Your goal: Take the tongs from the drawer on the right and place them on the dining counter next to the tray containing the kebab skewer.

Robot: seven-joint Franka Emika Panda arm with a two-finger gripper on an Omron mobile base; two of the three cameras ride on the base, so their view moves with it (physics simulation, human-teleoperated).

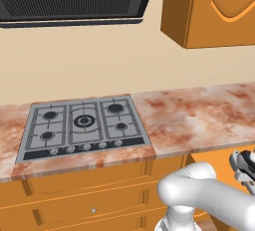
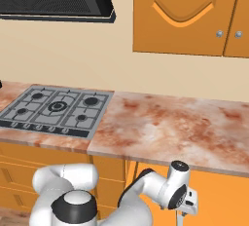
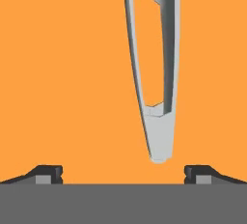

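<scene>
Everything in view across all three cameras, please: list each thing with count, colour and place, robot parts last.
tongs: one, grey metal, lying on the orange drawer floor, joined end nearest the claw
gas hob: one, grey, five burners, set in the counter
counter: one, reddish-pink marbled, right of the hob
extractor hood: one, black, above the hob
wall cabinets: orange, upper right
drawer fronts: orange, under the counter
arm: one, white, low in front
claw: one, dark tips, open, over the tongs' end

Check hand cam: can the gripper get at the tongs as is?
Probably yes. The gripper is open and the tongs lie flat on the orange drawer floor just ahead, joined end nearest between the fingertips, nothing between them.
</scene>
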